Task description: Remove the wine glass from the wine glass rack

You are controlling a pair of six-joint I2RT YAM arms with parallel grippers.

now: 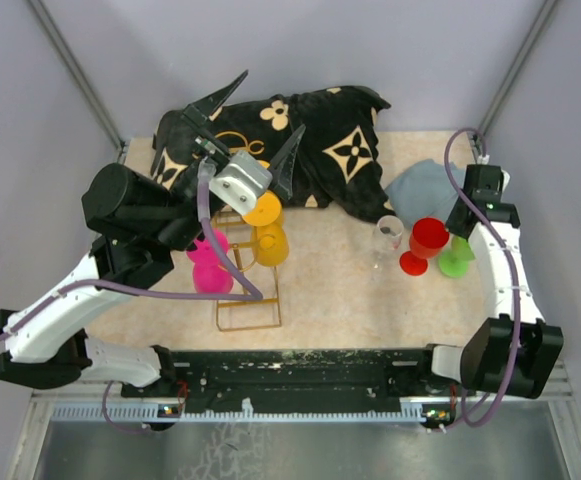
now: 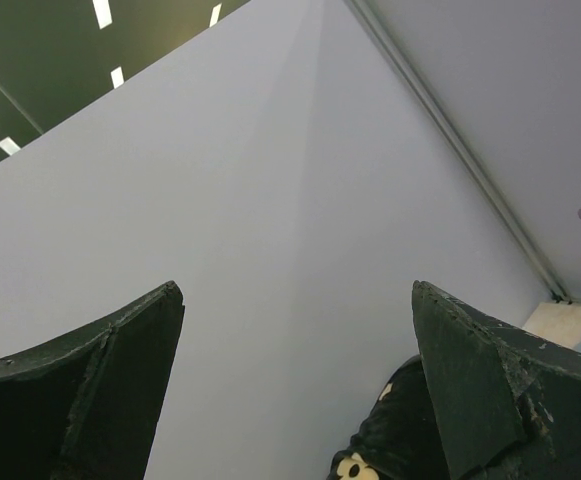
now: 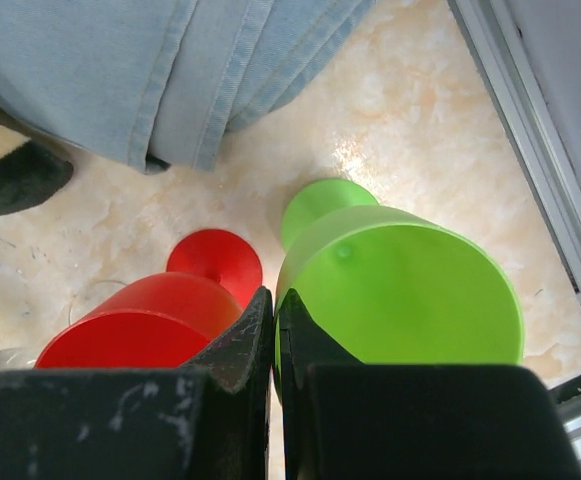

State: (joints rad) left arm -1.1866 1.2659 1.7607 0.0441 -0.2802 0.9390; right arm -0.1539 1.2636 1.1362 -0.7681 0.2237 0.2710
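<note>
The gold wire wine glass rack lies on the table's left half, its scroll end against the black floral cloth. An orange wine glass and a pink wine glass sit in its rails. My left gripper is open and empty, raised above the rack's far end and tilted up; in the left wrist view it faces the grey wall. My right gripper is shut on the rim of a green glass, beside a red glass at the right.
A clear glass stands left of the red glass and the green glass. A blue denim cloth lies behind them, also in the right wrist view. A metal frame rail edges the table on the right.
</note>
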